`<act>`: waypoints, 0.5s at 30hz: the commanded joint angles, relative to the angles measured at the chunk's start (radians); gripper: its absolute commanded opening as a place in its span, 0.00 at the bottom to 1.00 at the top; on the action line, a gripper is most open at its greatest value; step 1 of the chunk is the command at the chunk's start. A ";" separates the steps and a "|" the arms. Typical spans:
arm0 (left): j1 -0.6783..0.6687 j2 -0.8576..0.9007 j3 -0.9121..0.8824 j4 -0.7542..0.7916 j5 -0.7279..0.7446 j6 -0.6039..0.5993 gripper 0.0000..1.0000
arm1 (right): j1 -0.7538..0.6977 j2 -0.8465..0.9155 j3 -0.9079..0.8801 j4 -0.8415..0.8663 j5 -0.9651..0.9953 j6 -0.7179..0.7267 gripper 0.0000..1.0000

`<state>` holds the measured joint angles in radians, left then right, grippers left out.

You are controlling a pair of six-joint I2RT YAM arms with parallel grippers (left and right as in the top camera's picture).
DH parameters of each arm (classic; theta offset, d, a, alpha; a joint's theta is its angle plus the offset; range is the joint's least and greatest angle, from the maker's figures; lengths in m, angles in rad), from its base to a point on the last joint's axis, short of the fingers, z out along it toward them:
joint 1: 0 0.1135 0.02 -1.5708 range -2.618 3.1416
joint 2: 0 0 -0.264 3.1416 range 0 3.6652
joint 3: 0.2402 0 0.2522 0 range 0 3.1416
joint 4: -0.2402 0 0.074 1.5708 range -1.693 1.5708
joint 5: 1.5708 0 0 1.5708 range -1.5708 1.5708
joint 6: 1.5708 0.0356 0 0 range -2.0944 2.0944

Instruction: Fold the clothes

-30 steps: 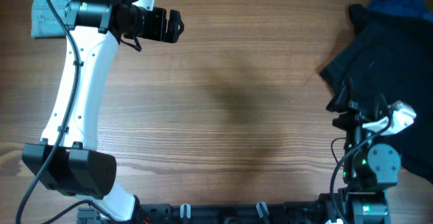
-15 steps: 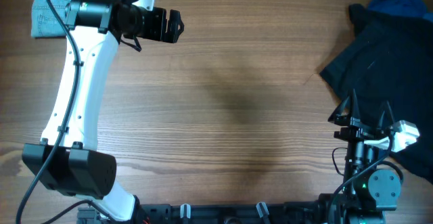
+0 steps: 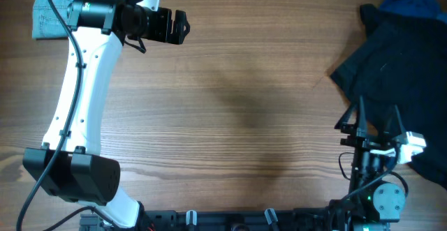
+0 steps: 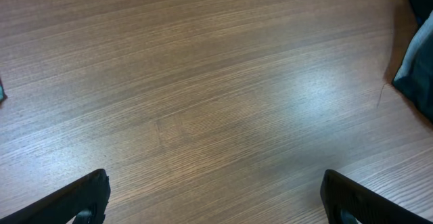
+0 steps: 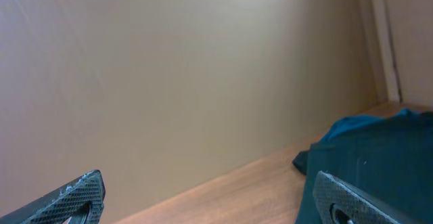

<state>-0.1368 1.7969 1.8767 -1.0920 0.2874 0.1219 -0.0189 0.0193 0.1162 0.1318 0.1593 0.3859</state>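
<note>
- My left claw [image 3: 184, 27] hangs wide open and empty above the brown wooden tabletop [image 3: 265, 112], near its far left.
- The pale blue denim shorts [image 3: 47, 13] lie in the far left corner.
- My right claw [image 3: 375, 121] is spread open and empty, pointing up at the beige wall [image 5: 169, 68], at the near edge of the heap of black and dark blue cloth [image 3: 398, 56].

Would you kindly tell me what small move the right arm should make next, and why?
Probably lower the right claw forward onto the near edge of the black garment. The claw is open and empty, the denim shorts lie folded at the far left corner, and this garment lies crumpled beside that arm.
</note>
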 commanded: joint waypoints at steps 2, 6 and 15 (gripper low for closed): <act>-0.003 0.002 -0.001 0.003 0.019 -0.010 1.00 | -0.007 -0.016 -0.035 0.015 -0.065 -0.019 1.00; -0.003 0.002 -0.001 0.003 0.019 -0.010 1.00 | -0.007 -0.016 -0.062 0.055 -0.066 -0.019 1.00; -0.003 0.002 -0.001 0.003 0.019 -0.010 1.00 | -0.007 -0.016 -0.111 0.169 -0.091 -0.026 1.00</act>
<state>-0.1368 1.7969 1.8767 -1.0924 0.2874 0.1215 -0.0189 0.0189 0.0128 0.2790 0.0959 0.3790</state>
